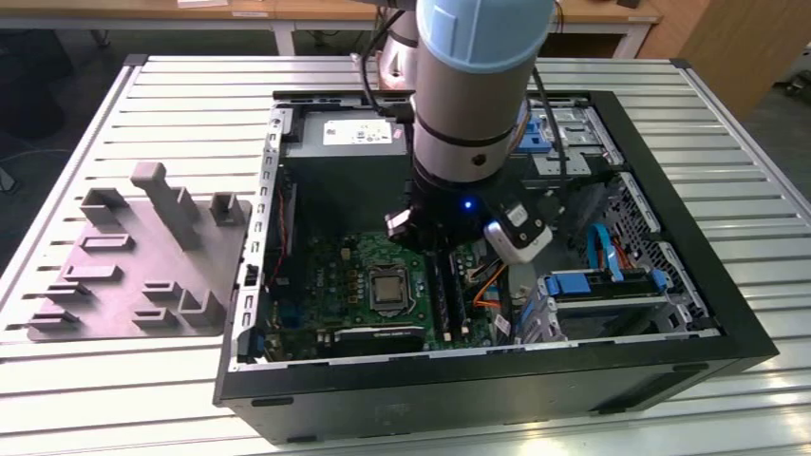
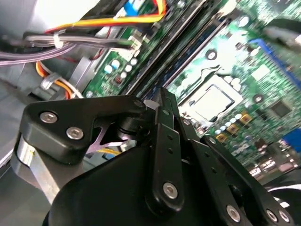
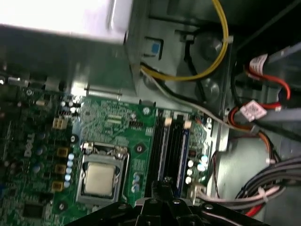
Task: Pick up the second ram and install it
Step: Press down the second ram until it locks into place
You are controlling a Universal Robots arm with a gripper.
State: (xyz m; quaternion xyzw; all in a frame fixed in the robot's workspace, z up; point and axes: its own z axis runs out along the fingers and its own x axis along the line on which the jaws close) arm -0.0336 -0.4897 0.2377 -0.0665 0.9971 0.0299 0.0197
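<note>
Seating step in hand: black linkage end effector (image 3: pixel 167 200), fingers drawn together, over the green motherboard's (image 3: pixel 113 122) black slot rails (image 3: pixel 171 146), seemingly pressing the thin dark blue-black second ram (image 3: pixel 181 157); next calls for even, straight downward pressure.

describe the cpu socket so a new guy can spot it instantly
Start at the open black PC case on the slatted table, then the green motherboard on its floor. The CPU socket is the square silver-framed plate mid-board, beside the long black slot rails; nothing else there is square and metallic.
</note>
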